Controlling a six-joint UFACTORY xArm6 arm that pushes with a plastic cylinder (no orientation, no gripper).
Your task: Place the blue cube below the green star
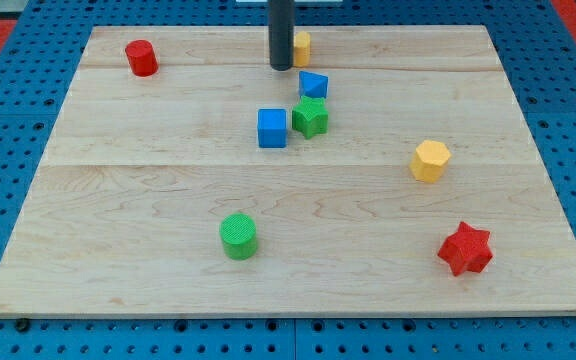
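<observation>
Tool tip point(281, 67) partly hides yellow block point(302, 46).

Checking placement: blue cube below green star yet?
No. Blue cube sits left of the green star, close to it; my tip is behind both.

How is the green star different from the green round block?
The green star has bumpy points; the green cylinder is smooth and round. The star sits near the view's top, touching one blue block; the cylinder stands alone lower down. My tip is closer to the star. Both are green.
</observation>
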